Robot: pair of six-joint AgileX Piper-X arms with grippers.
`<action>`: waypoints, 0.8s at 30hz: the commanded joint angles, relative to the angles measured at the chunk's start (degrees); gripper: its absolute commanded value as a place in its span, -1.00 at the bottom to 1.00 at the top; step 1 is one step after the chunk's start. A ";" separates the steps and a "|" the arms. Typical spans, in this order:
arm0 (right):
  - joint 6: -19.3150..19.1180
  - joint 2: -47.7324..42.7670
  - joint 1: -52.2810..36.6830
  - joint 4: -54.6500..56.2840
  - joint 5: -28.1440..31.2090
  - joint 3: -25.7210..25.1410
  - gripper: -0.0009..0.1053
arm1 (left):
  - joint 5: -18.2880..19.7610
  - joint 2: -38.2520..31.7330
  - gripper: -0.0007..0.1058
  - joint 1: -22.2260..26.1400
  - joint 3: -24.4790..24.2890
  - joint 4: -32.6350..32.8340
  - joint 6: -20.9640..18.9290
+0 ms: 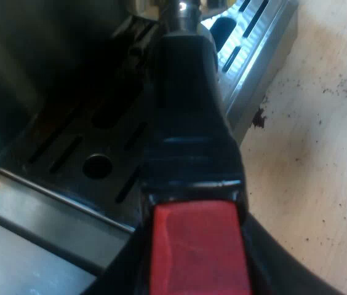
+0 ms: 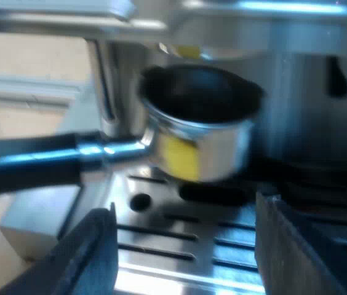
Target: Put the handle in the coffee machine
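The left end effector (image 1: 198,267) is clamping the probably stiff, front-heavy holder (image 2: 204,144) by its handle (image 1: 186,117) near the red end, while the right end effector (image 2: 186,212) is hanging open beneath.

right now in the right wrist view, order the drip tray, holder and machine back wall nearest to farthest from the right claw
1. Drip tray, just below the right claw.
2. Holder, its basket hanging above the tray, just beyond.
3. Machine back wall, behind the basket.
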 commanded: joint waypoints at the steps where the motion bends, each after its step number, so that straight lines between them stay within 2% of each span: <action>1: -3.77 1.74 -0.10 -6.31 1.14 -0.52 -0.01 | 3.95 -0.29 -0.98 -0.03 -0.55 -1.22 0.07; 6: -7.73 6.04 -0.10 -16.75 2.41 -0.52 -0.13 | 3.95 1.36 -0.98 -0.03 -0.55 -6.20 -2.04; 11: -12.20 9.00 -0.10 -24.19 4.03 -0.52 -0.12 | 3.95 3.53 -0.98 -0.03 -0.55 -7.75 -1.88; 17: -13.14 12.15 -0.10 -30.09 7.54 -0.52 -0.13 | 4.89 4.16 -0.98 -0.03 -0.55 -10.47 -1.62; 20: -16.91 13.56 -0.10 -34.42 8.22 -0.52 -0.13 | 4.89 4.16 -0.98 -0.03 -0.55 -11.01 -1.67; 24: -22.64 14.60 -0.10 -40.30 12.34 -0.52 -0.13 | 5.47 4.16 -0.98 -0.03 -0.55 -11.00 -1.67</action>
